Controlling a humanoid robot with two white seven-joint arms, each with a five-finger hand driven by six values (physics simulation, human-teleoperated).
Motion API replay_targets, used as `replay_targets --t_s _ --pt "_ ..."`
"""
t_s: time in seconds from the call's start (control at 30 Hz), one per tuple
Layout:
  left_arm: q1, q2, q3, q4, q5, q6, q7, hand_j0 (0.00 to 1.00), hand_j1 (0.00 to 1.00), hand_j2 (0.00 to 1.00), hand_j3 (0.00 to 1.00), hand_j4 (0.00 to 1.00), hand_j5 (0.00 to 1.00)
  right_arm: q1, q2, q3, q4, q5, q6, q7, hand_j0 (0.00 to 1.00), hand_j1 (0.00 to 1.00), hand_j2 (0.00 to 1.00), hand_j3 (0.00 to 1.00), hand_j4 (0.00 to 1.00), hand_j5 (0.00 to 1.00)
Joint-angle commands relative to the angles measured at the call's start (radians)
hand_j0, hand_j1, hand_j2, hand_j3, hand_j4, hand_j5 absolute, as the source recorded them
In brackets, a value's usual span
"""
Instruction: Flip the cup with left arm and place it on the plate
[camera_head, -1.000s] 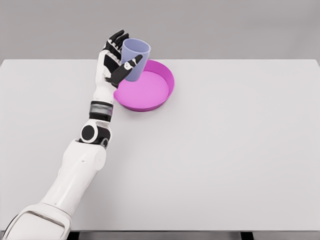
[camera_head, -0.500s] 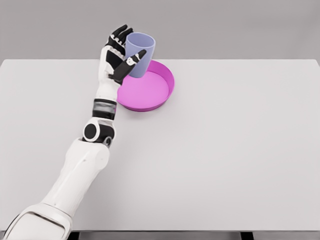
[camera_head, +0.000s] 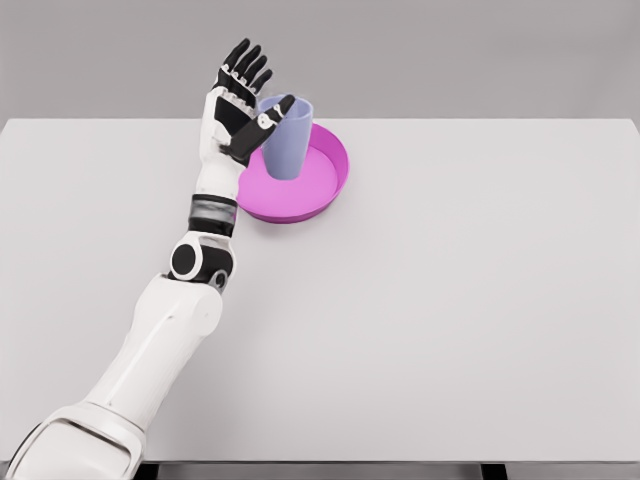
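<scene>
The cup (camera_head: 287, 140) looks like smooth matt plastic, pale lavender-blue, with no shine on its wall; the plate (camera_head: 335, 175), at 6 o'clock from the cup, is a smooth magenta plastic with a soft, even finish and only a faint lighter band along its rim; the table (camera_head: 430, 300) is a flat, matt, off-white surface with no grain or texture; the left hand (camera_head: 238, 110), at 9 o'clock from the cup, has hard white shell panels with a slight satin sheen and black finger segments that look like matt rubber or plastic; the forearm carries a grey, dull metallic-looking band at the wrist
</scene>
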Motion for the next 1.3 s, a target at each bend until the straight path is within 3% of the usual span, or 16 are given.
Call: replay_targets --t_s 0.0,0.33,0.57,0.67,0.8,0.9,1.03,1.13,1.17,1.2,1.27 --pt "0.000 0.000 -0.002 -0.003 -0.002 0.000 0.000 0.90 0.90 0.90 0.90 0.90 0.90 0.000 0.000 0.000 0.000 0.000 0.000 0.000 1.00 1.00 1.00 1.00 1.00 1.00" --pt "0.008 0.000 -0.003 -0.012 -0.005 0.000 0.003 0.90 0.90 0.90 0.90 0.90 0.90 0.000 0.000 0.000 0.000 0.000 0.000 0.000 1.00 1.00 1.00 1.00 1.00 1.00" --pt "0.008 0.000 -0.002 -0.064 0.008 0.000 0.007 0.90 0.90 0.90 0.90 0.90 0.90 0.000 0.000 0.000 0.000 0.000 0.000 0.000 1.00 1.00 1.00 1.00 1.00 1.00" --pt "0.009 0.000 -0.003 -0.095 0.067 0.000 0.007 0.99 0.99 0.99 0.99 0.99 0.99 0.000 0.000 0.000 0.002 0.000 0.000 0.000 1.00 1.00 1.00 1.00 1.00 1.00" --pt "0.026 0.075 -0.005 -0.133 0.080 0.000 0.006 1.00 1.00 1.00 1.00 1.00 1.00 0.000 0.000 0.000 0.002 0.000 0.000 0.000 1.00 1.00 1.00 1.00 1.00 1.00" --pt "0.075 0.139 -0.026 -0.185 0.133 0.000 0.004 1.00 1.00 1.00 1.00 1.00 1.00 0.000 0.000 0.000 0.000 0.000 0.000 0.000 1.00 1.00 1.00 1.00 1.00 1.00" --pt "0.103 0.339 -0.043 -0.247 0.179 0.000 0.000 1.00 1.00 1.00 1.00 1.00 1.00 0.000 0.000 0.000 0.002 0.000 0.000 0.000 1.00 1.00 1.00 1.00 1.00 1.00" --pt "0.103 0.529 -0.173 -0.245 0.153 0.000 -0.014 1.00 1.00 1.00 1.00 1.00 1.00 0.000 0.000 0.000 0.000 0.000 0.000 0.000 1.00 1.00 1.00 1.00 1.00 1.00" --pt "0.104 0.558 -0.204 -0.239 0.096 0.000 -0.056 1.00 1.00 1.00 1.00 1.00 1.00 0.000 0.000 0.000 0.000 0.000 0.000 0.000 1.00 1.00 1.00 1.00 1.00 1.00" --pt "0.100 0.620 -0.206 -0.221 -0.040 0.000 -0.100 1.00 1.00 1.00 1.00 1.00 1.00 0.000 0.000 0.000 0.000 0.000 0.000 0.000 1.00 1.00 1.00 1.00 1.00 1.00" --pt "0.095 0.672 -0.206 -0.195 -0.199 0.000 -0.128 1.00 1.00 1.00 1.00 1.00 1.00 0.000 0.000 0.000 0.000 0.000 0.000 0.000 1.00 1.00 1.00 1.00 1.00 1.00"
